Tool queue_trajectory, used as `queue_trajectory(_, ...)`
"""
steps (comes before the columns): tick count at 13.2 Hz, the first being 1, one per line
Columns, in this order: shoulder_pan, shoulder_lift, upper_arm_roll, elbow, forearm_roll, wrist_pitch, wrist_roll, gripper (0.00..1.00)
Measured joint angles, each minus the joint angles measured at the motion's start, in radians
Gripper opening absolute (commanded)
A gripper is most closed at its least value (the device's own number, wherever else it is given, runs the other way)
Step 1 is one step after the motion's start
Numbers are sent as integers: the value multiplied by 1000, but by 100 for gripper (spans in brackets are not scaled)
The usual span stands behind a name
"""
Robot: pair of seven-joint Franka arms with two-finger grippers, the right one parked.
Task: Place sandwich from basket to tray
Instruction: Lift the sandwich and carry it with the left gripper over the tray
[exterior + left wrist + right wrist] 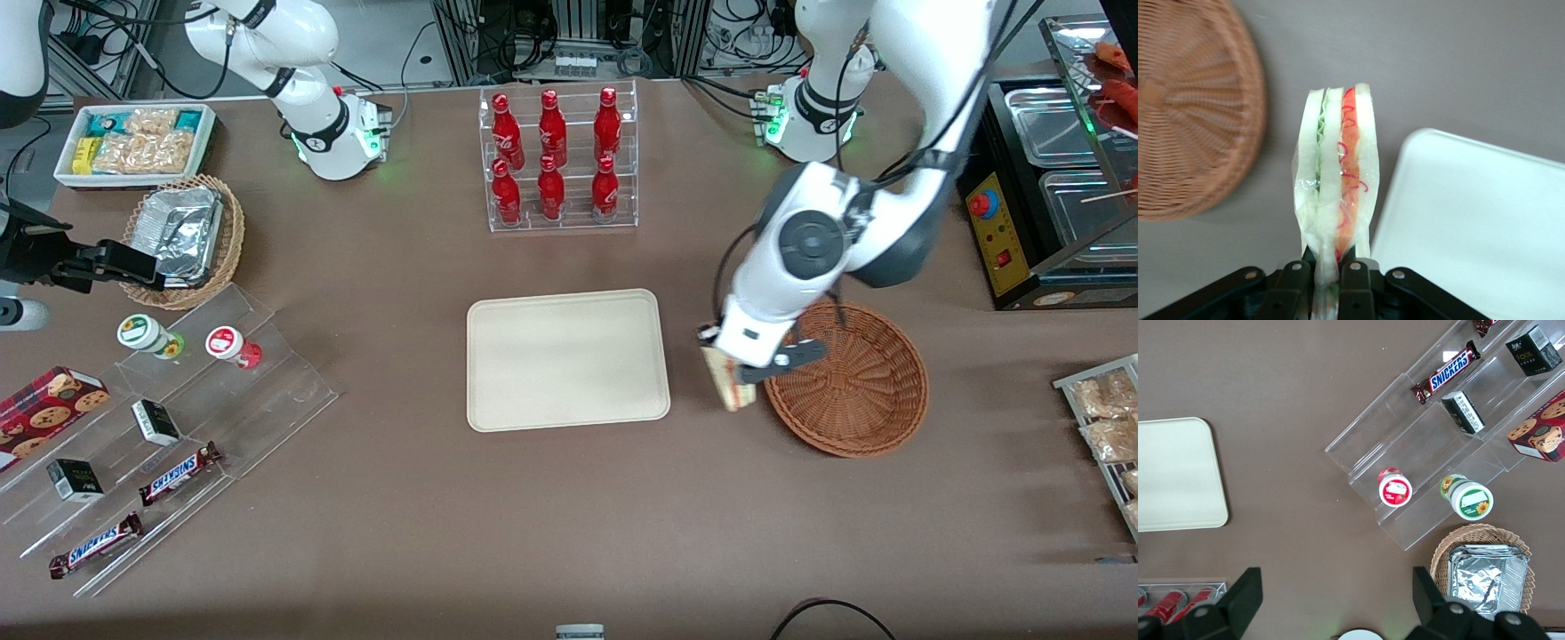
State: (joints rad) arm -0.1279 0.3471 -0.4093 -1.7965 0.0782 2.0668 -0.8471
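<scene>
My left gripper (pixel 734 373) is shut on the sandwich (pixel 731 384), a wrapped white-bread wedge with red and green filling, and holds it in the air between the basket and the tray. In the left wrist view the sandwich (pixel 1337 177) sticks out from between the black fingers (pixel 1293 287), over bare table. The reddish-brown wicker basket (pixel 855 382) is empty, toward the working arm's end; it also shows in the left wrist view (pixel 1191 107). The cream tray (pixel 566 358) lies empty at mid-table, its corner visible in the left wrist view (pixel 1471 213).
A clear rack of red bottles (pixel 556 160) stands farther from the front camera than the tray. Toward the parked arm's end are a tan basket with foil containers (pixel 182 233), a white snack bin (pixel 135 142) and clear tiered shelves with snacks (pixel 151 444). A metal warmer (pixel 1049 187) stands near the basket.
</scene>
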Motion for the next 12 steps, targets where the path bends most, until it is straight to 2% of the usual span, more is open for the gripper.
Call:
queue_trajectory(5, -146, 149, -3, 146, 22, 2, -19, 0)
queue_trajectory(12, -292, 319, -2, 332, 34, 2, -25, 0)
